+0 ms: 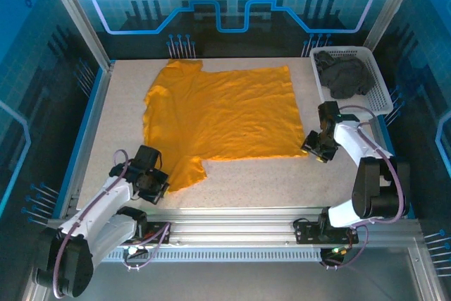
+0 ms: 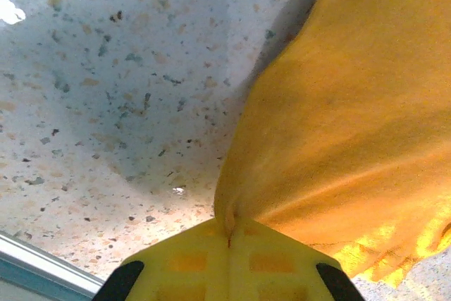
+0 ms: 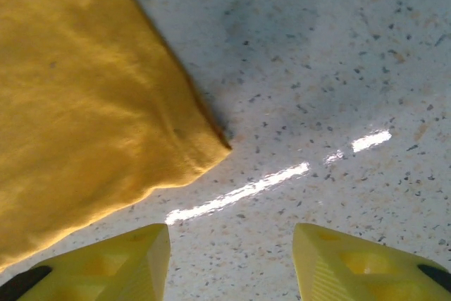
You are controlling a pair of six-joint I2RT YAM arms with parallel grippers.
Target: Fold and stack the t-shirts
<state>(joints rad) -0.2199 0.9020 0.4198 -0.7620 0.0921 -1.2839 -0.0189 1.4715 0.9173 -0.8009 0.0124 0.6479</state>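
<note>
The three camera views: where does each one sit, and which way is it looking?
Top external: fixed above and behind, looking down on the speckled table, mustard-orange cloth t-shirt, white plastic lattice basket holding the dark charcoal grey t-shirt, left arm and right arm.
Left wrist: on the left arm, facing the table past the left gripper, shut on the orange shirt's edge.
Right wrist: on the right arm, facing the table past the open right gripper, beside a shirt corner.
Shared: the orange shirt and table.
</note>
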